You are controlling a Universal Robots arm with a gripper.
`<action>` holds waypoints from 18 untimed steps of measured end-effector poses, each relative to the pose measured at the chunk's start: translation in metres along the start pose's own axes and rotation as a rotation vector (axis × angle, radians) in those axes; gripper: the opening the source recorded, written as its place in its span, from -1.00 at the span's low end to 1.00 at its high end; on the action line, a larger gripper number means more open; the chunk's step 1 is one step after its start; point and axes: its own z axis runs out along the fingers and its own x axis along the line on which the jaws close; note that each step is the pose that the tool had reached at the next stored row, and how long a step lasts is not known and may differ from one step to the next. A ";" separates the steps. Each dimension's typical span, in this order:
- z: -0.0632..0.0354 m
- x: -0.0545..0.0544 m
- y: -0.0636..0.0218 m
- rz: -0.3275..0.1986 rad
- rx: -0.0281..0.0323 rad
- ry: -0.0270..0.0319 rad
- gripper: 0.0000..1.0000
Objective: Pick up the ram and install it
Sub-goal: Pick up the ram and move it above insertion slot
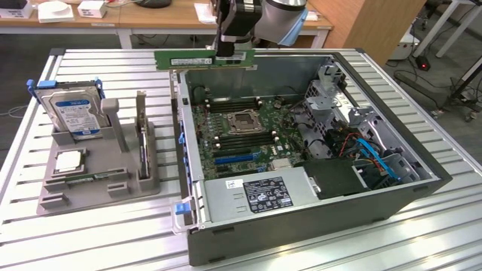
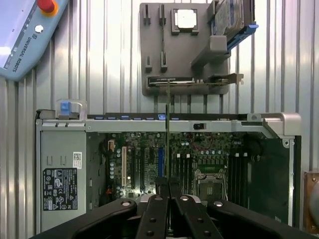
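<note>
Fingers (image 2: 162, 188) pinch ram (image 1: 184, 58) (held level) over case (image 1: 301, 237).

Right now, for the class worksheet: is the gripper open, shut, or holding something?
Gripper: shut on the ram, holding it level above the open computer case.
</note>
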 end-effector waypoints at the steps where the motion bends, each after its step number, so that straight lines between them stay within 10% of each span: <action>1: -0.0001 0.000 0.0000 0.000 -0.0003 -0.0007 -0.79; 18: 0.0000 0.000 -0.0257 0.000 -0.0003 -0.0019 -0.79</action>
